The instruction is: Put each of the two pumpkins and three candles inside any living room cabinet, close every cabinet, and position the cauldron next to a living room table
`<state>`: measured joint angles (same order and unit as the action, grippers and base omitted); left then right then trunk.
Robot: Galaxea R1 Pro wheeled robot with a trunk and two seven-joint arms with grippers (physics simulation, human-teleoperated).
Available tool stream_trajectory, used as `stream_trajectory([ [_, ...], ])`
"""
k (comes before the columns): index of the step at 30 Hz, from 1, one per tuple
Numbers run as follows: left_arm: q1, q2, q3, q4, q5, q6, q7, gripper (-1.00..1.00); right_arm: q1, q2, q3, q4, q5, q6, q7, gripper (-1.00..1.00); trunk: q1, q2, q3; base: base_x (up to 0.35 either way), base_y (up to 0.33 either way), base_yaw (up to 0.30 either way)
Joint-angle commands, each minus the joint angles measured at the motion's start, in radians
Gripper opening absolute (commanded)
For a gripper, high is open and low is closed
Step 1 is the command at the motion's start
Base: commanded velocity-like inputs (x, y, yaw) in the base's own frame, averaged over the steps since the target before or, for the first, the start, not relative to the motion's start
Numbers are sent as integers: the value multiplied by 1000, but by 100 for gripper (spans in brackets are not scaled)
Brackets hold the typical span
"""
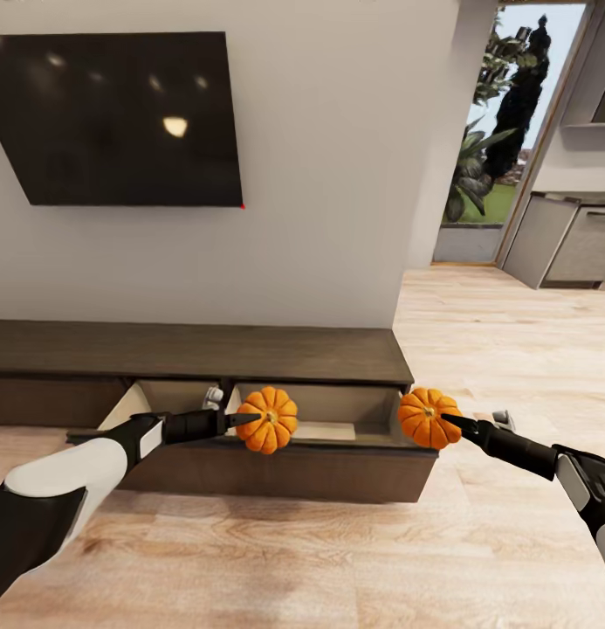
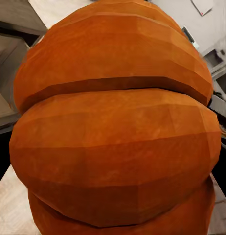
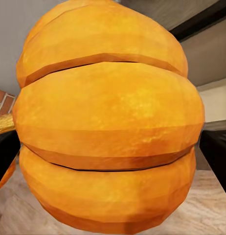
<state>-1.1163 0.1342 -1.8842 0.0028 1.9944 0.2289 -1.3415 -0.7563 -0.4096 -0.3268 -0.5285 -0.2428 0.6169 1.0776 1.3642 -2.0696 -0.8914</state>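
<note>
**Pumpkin close against the right wrist camera**

A bright orange ribbed pumpkin (image 3: pixel 110 122) sits very close to the lens, its broad lobes parted by dark grooves. A bit of tan stem (image 3: pixel 4 124) juts from one side. Behind it lie light wood plank floor (image 3: pixel 15 213), a patch of red brick (image 3: pixel 3 103), a pale grey wall (image 3: pixel 17 29) and dark brown cabinet (image 3: pixel 191 22) edges with a beige interior panel (image 3: pixel 215 103).

Open drawer (image 1: pixel 337 411) of cabinet (image 1: pixel 197 349) clear inside; cabinet top overhangs rear; floor (image 1: pixel 293 559) in front free.
</note>
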Motion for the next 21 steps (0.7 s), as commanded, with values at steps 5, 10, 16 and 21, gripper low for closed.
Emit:
stream_trajectory([
  [5, -59, -18, -2, 5, 1, 41, -6, -100, 0, 1, 3, -39, 7, 0, -11, -100, -19, 35, 16, 0, 0, 0],
  [10, -149, -77, -1, 12, 6, 100, -3, -100, -1, -1, 1, -93, 0, 13, -26, -100, -38, 70, 31, 0, 0, 0],
  [16, -180, -79, 2, 17, 9, 105, -1, -100, -45, 72, 3, -138, 0, 90, -55, -100, -61, 112, 50, 0, 0, 0],
  [21, -179, -77, 3, 18, 9, 107, 21, -100, -99, 179, 8, -140, 1, 93, -296, -100, -81, 147, 66, 0, 0, 0],
])
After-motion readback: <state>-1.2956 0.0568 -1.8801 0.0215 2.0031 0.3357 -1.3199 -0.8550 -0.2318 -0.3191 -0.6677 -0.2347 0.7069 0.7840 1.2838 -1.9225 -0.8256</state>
